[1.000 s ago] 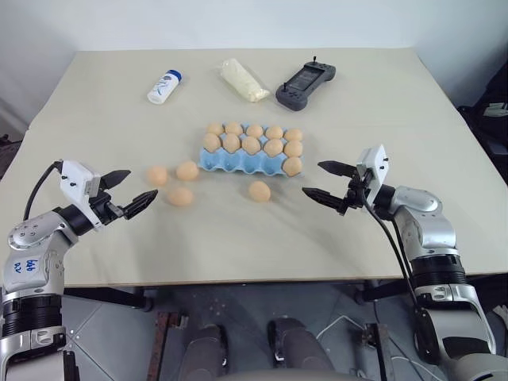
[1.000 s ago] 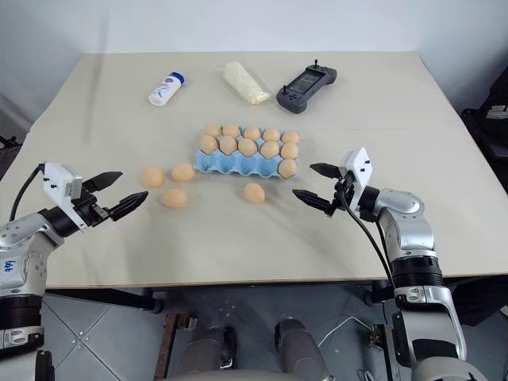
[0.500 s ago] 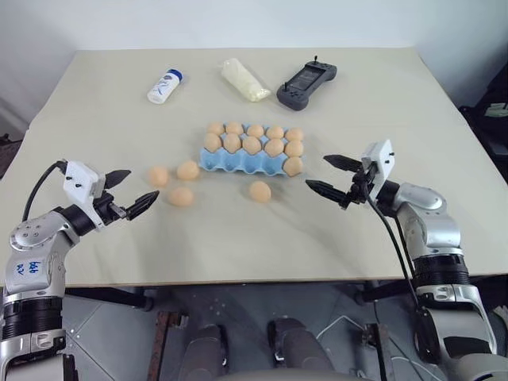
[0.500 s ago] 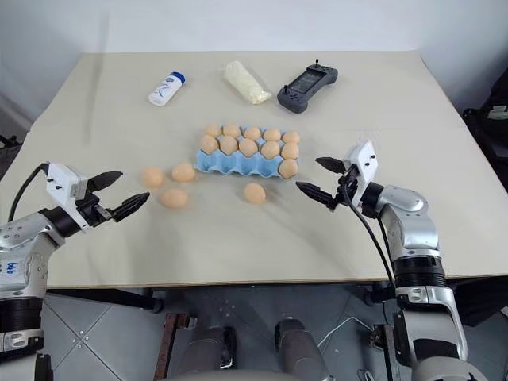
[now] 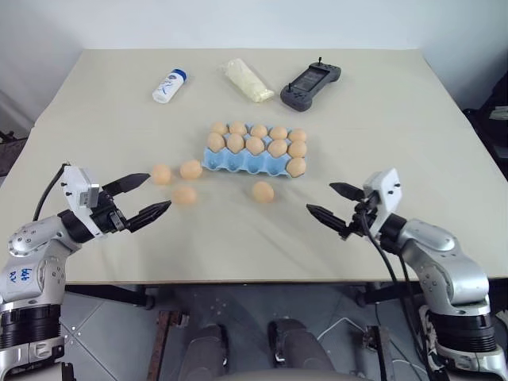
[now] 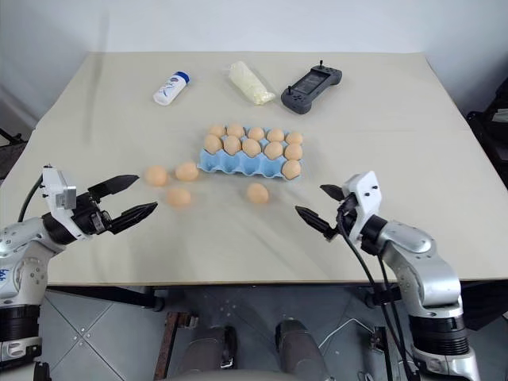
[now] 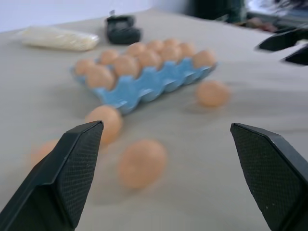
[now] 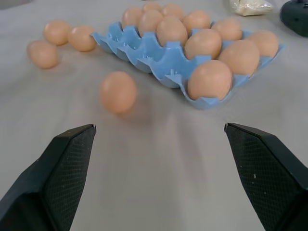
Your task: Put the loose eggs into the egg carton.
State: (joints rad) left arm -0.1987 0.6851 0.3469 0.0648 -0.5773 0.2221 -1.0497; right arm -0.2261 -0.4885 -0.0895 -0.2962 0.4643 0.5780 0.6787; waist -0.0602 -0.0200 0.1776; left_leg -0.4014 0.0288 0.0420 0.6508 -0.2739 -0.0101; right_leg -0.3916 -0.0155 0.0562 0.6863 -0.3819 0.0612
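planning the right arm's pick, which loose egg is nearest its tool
The lone egg in front of the carton; the other three loose eggs cluster off its left end.

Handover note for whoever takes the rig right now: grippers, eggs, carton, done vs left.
Left gripper: open, empty, beside the three loose eggs on the table.
Right gripper: open, empty, near the single loose egg in front of the egg carton.
Done: eleven eggs sit in the carton, two back rows full, one in the front row at its right end.
Left: four loose eggs; the other front-row cups are free.
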